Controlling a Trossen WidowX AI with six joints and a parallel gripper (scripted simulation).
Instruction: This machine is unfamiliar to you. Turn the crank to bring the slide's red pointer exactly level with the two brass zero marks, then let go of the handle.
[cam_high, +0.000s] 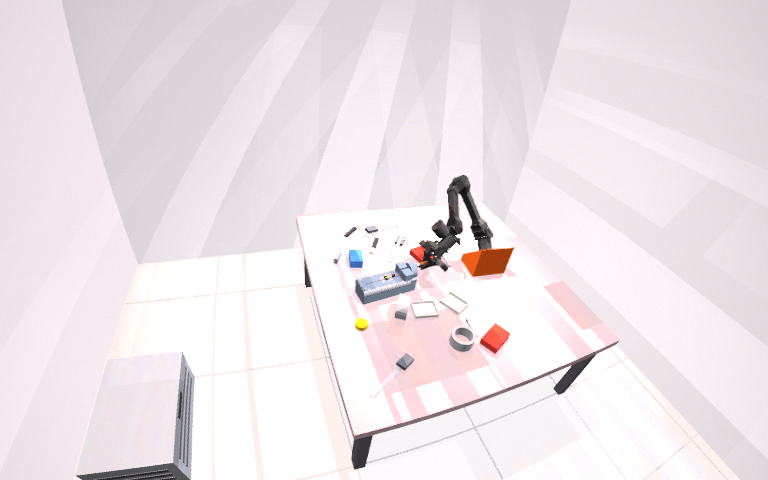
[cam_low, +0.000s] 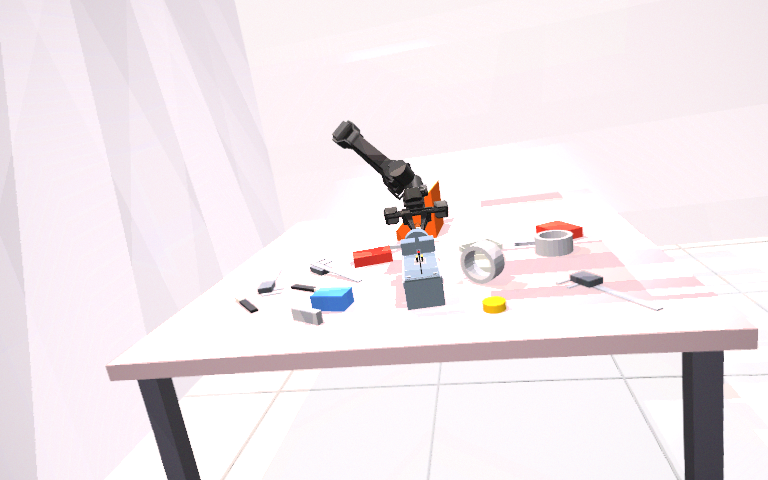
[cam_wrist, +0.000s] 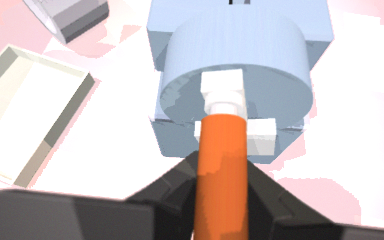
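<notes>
The blue-grey machine (cam_high: 385, 290) (cam_low: 424, 293) (cam_wrist: 235, 40) stands on the table with its round crank housing facing the arm. My gripper (cam_high: 424, 264) (cam_low: 417, 227) (cam_wrist: 216, 162) is shut on the crank's orange handle (cam_wrist: 222, 200). In the wrist view the handle joins a white crank piece (cam_wrist: 222, 81) high on the round face; another white block (cam_wrist: 262, 136) shows lower down. The small red pointer (cam_high: 393, 275) (cam_low: 418, 253) sits off the brass marks (cam_high: 386, 277) (cam_low: 419, 259), on the crank side of them. The machine's top is too small to read finely.
An orange angled panel (cam_high: 489, 262) stands beside the arm's base. A red block (cam_high: 417, 253) (cam_low: 372, 256) lies near the gripper. Shallow trays (cam_high: 424, 309) (cam_wrist: 75, 107), a grey ring (cam_low: 481, 262), a blue block (cam_high: 355, 258) (cam_low: 331, 298) and a yellow disc (cam_high: 361, 324) (cam_low: 494, 305) lie around the machine.
</notes>
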